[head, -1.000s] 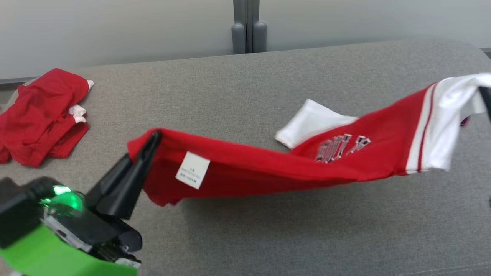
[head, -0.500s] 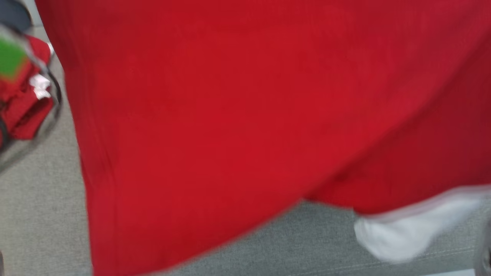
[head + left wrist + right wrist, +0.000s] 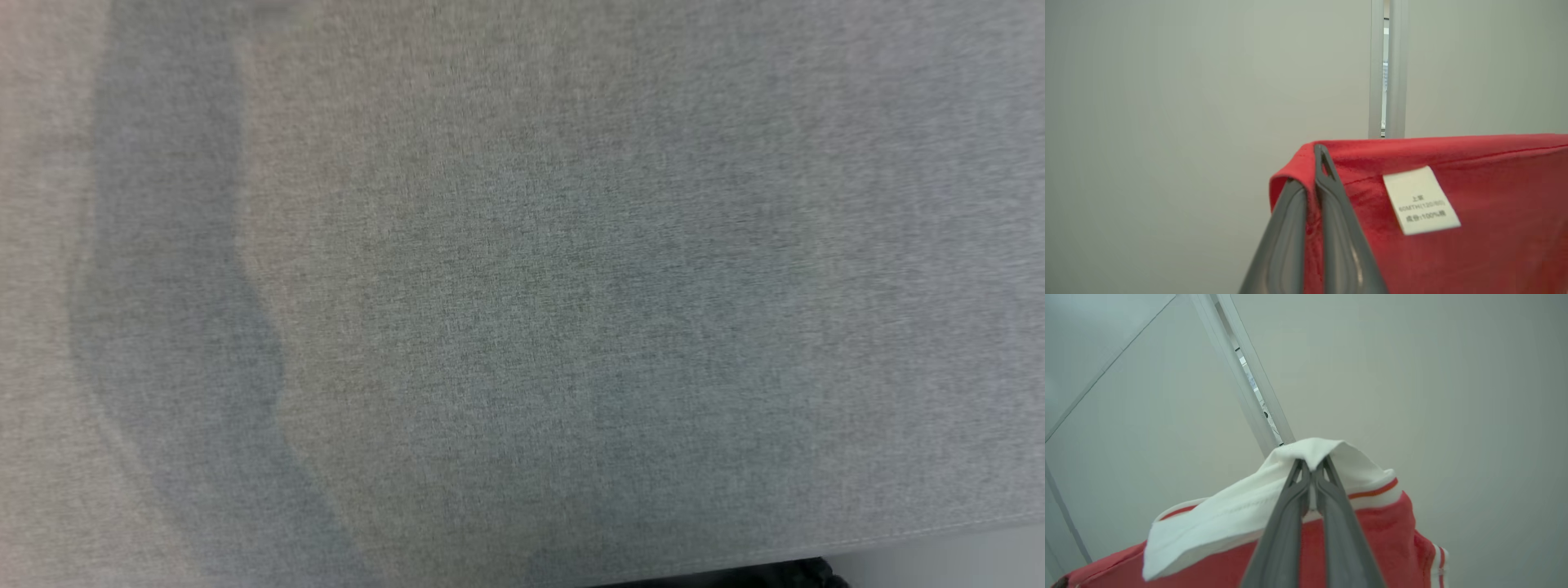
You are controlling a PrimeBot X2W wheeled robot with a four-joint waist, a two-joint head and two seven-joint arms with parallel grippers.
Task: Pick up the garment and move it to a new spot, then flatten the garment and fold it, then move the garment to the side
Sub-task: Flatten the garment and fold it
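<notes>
The garment (image 3: 1453, 253) is a red shirt with white trim and a white care label (image 3: 1421, 200). In the left wrist view my left gripper (image 3: 1310, 167) is shut on its red hem corner, held up in front of a pale wall. The right wrist view has my right gripper (image 3: 1312, 465) shut on the garment's white sleeve edge (image 3: 1310, 451), with the red body (image 3: 1384, 535) hanging below. The head view looks down on bare grey fabric surface (image 3: 522, 294), crossed by soft shadows.
A pale wall with a narrow vertical frame gap (image 3: 1386, 69) stands behind the lifted cloth. The front edge of the grey surface (image 3: 898, 535) runs along the bottom right of the head view.
The head view has shifted hard: from the garment stretched over the surface, through a red blur, to bare grey fabric. Both grippers keep their hold on the garment.
</notes>
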